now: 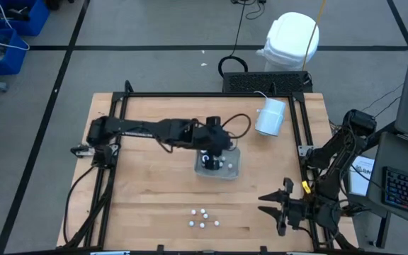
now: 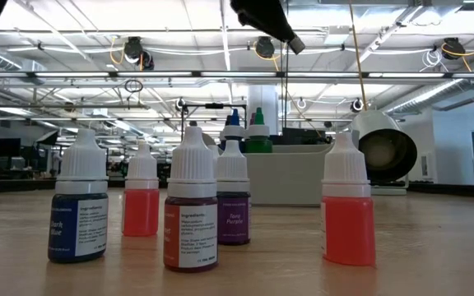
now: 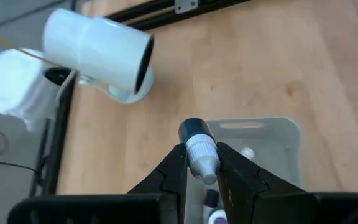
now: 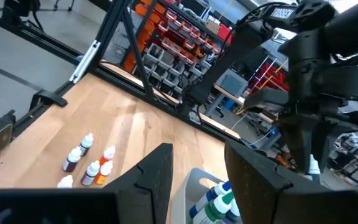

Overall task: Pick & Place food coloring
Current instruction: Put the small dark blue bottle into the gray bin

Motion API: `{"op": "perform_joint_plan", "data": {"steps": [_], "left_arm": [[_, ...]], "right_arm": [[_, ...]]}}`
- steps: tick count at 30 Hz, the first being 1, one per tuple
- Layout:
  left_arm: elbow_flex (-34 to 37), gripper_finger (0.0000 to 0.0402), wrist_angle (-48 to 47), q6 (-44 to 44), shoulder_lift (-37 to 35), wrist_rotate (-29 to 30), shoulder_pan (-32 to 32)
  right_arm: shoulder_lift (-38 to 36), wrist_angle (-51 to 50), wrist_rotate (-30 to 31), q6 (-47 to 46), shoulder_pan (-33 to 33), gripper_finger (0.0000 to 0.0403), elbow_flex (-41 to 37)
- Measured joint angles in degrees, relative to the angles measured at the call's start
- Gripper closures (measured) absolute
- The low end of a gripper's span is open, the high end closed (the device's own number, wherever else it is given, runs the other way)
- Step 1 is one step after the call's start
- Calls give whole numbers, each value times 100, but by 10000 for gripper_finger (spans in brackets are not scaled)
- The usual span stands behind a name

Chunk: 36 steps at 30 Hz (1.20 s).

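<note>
The light wooden table stood on a grey floor crossed by dark lines, with a workshop of ceiling lights and shelving behind it. Near the middle of the table sat a grey rectangular plastic tray, and the left gripper hung directly over it. Its two dark fingers were clenched on a small white-capped food coloring bottle, pinching it at the cap with the dark body pointing away from the wrist, held above the tray's open top. A few more bottles, with blue and green tops, stood inside the tray. Toward the table's front edge, a cluster of six tiny white-capped bottles stood upright and well apart from the tray; up close they showed red, purple and dark blue contents. A big white cylinder lay on its side near the back right corner. The right gripper waited near the front right corner with its fingers partly open, holding nothing.
</note>
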State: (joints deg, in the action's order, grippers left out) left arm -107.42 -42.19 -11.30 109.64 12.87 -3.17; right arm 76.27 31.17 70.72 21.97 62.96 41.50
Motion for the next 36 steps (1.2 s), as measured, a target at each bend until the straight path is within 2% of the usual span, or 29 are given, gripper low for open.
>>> {"op": "perform_joint_plan", "data": {"steps": [6,10,14,23,36], "left_arm": [[-1678,330,-1001,-42,1104,-217,95],[-2746,330,-2093,-77,2022,-599,202],[-2507,330,-2358,-406,2290,-735,208],[-2466,330,-2131,-272,2376,-1030,103],[-2192,330,-2057,-98,2625,-827,-71]], "right_arm": [[0,17,-2,-10,-189,269,0],[0,6,-13,-139,-258,269,0],[0,3,-20,-174,-221,269,-2],[4,-56,-25,-306,-199,269,-2],[4,-111,-32,-480,-277,268,-4]]}}
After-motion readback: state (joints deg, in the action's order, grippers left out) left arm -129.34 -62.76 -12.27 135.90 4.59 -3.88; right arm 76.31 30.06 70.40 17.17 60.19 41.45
